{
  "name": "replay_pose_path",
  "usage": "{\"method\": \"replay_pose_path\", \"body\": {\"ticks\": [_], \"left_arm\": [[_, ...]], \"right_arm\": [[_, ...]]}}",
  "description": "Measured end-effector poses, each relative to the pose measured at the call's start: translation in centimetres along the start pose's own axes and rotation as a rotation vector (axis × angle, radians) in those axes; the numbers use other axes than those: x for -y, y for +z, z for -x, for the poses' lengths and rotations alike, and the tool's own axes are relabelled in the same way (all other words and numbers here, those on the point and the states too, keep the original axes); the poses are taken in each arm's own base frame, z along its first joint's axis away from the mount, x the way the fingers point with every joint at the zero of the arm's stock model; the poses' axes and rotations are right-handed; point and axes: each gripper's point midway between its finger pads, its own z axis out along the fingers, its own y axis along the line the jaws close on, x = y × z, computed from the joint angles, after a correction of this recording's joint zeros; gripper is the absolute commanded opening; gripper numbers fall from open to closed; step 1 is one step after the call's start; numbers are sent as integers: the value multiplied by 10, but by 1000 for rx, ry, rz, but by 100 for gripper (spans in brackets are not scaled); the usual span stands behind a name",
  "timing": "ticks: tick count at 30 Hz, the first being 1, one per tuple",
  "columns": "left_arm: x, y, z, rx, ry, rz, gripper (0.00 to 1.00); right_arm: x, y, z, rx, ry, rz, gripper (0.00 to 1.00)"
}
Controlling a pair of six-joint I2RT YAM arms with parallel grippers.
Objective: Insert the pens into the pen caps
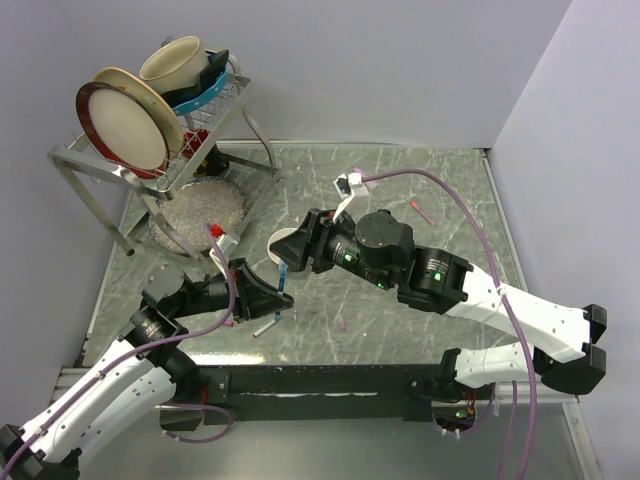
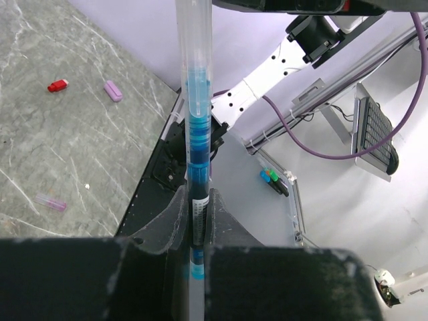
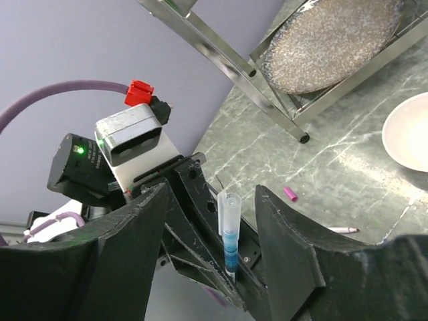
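**Blue pen held upright between the two grippers**

The blue pen (image 2: 198, 127) is gripped by the left gripper (image 2: 198, 204), whose jaws are closed tightly on the lower barrel. The pen is kept upright, and this is judged to be done so that its upper end is offered freely to the other arm. The upper part of the pen is clear, and a clear cap with its clip is seen there. The right gripper (image 3: 212, 195) is placed around this upper end with its jaws open, one finger on each side. The pen is not touched by them, and the clear cap is seen between them.

In the top view the left arm is stretched diagonally from the near left corner toward the middle of the table (image 1: 450, 190). The right arm is folded back across the table from the near right. The two grippers are brought together just beside the small white bowl (image 1: 280, 240).

A red cap (image 2: 58, 85), a lilac cap (image 2: 113, 91) and a pink cap (image 2: 51, 202) are lying loose on the table, well apart from the held pen. A white pen (image 1: 267, 326) is lying flat near the left gripper. These pieces are judged to be not yet joined.
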Motion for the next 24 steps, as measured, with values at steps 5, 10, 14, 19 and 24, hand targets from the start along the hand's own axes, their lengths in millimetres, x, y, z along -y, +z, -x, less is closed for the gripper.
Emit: {"method": "replay_pose_path", "body": {"ticks": [5, 10, 14, 19, 24], "left_arm": [[0, 0, 0, 0, 0, 0, 1], [-1, 1, 0, 0, 3, 0, 1], [-5, 2, -3, -15, -13, 9, 1], [-12, 6, -8, -42, -41, 24, 1], [-16, 10, -9, -63, -51, 38, 1]], "right_arm": [[1, 2, -3, -13, -7, 1, 39], [3, 4, -10, -27, -6, 5, 26], [15, 8, -20, -41, -6, -10, 3], [29, 3, -25, -25, 1, -21, 0], [35, -2, -26, 9, 25, -14, 0]]}}
